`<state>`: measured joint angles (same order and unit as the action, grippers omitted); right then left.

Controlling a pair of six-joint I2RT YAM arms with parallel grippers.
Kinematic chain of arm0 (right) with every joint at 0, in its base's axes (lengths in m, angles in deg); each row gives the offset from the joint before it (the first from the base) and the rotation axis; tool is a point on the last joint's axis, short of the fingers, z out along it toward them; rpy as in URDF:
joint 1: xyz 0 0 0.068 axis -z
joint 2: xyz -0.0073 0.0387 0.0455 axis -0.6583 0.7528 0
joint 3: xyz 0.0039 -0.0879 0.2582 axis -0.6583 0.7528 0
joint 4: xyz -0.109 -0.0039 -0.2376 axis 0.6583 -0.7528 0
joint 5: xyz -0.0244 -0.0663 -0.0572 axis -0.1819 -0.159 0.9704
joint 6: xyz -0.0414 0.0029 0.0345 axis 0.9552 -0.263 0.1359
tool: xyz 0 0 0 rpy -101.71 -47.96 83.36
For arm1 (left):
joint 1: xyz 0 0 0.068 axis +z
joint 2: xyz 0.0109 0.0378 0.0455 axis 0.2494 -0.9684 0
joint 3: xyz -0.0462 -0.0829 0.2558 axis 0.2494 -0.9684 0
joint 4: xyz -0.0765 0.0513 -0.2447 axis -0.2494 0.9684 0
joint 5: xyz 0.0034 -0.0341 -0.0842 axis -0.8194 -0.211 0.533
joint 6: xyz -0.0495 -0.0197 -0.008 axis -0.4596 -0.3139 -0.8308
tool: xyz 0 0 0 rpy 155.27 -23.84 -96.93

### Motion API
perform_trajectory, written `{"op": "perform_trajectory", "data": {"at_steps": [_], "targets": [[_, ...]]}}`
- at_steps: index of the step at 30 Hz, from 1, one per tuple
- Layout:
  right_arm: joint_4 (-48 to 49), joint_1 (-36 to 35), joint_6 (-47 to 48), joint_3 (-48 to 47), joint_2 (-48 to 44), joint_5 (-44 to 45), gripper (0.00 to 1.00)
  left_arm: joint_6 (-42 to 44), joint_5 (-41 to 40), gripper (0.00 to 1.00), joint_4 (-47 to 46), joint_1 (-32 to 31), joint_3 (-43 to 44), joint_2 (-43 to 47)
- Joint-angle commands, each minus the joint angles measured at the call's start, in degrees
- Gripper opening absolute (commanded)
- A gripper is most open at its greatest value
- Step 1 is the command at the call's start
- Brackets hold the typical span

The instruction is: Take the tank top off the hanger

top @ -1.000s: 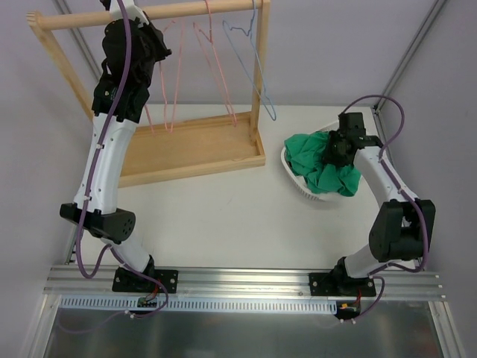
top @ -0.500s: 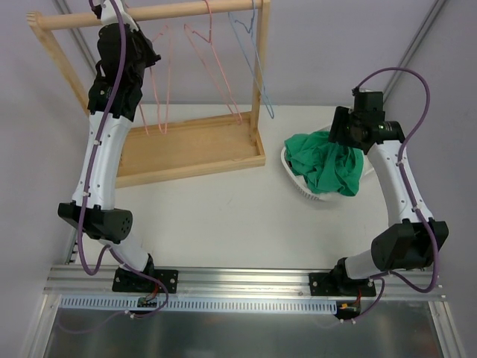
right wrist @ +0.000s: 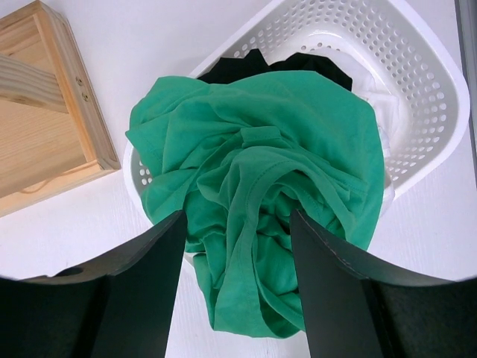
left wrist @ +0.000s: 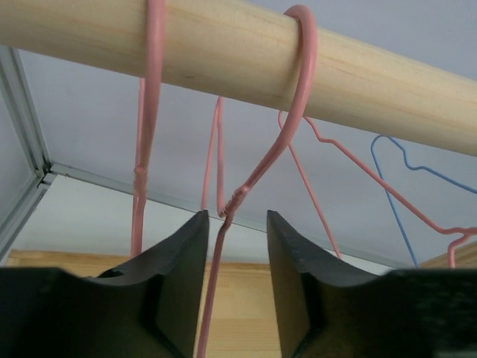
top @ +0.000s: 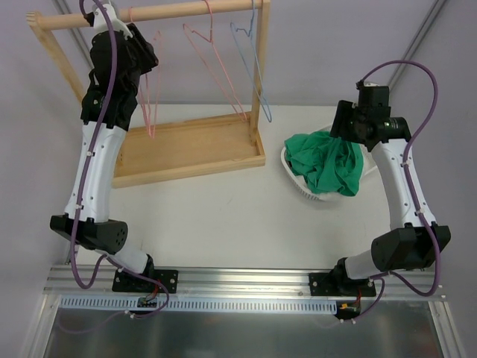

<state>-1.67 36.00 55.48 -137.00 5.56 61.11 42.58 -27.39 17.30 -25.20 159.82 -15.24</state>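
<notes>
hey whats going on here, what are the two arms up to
The green tank top is already off its hanger: it sits bunched in the white basket on the right, spilling over the near rim. The right gripper hangs open above it, holding nothing. The left gripper is up at the wooden rail, open, with the neck of a bare pink hanger between its fingers. A blue hanger on the rail is bare too.
</notes>
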Motion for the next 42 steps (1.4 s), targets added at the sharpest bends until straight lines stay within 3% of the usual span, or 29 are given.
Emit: {"op": "perform_trajectory", "data": {"at_steps": [1,7,10,11,14,20,25,33,42], "targets": [[-1.01,0.07,0.66,-2.67,-3.48,0.02,0.62,-4.02,1.61,0.40,-2.80,0.57,-1.19,4.84],[-1.72,0.07,1.10,-5.04,-4.97,-2.53,0.62,-8.51,4.86,0.68,-2.80,0.57,-5.23,10.90],[-1.63,0.07,1.54,-5.57,-6.46,-4.20,0.74,-9.48,5.65,0.78,-2.88,0.48,-7.34,13.80],[-1.63,0.07,1.71,-5.57,-7.25,-4.46,0.80,-9.75,6.44,0.86,-2.80,0.57,-8.47,14.60],[-1.28,0.07,0.66,-5.31,-8.49,-4.12,0.87,-11.06,7.33,0.99,-2.97,0.48,-11.54,17.58],[1.09,0.07,-2.24,-1.63,-14.45,-4.11,0.93,-11.24,8.73,0.99,-3.32,0.57,-18.57,24.26],[4.52,0.07,-5.93,6.72,-22.44,-4.73,0.98,-13.26,10.58,0.99,-3.32,0.57,-25.96,31.98],[4.61,-0.02,-4.26,16.48,-29.84,-15.69,0.99,-18.01,15.84,0.99,-3.32,0.48,-41.78,46.22],[7.16,-1.07,-5.67,29.65,-40.91,-18.79,0.99,-21.79,23.23,0.99,-3.32,0.48,-57.51,61.44]]}}
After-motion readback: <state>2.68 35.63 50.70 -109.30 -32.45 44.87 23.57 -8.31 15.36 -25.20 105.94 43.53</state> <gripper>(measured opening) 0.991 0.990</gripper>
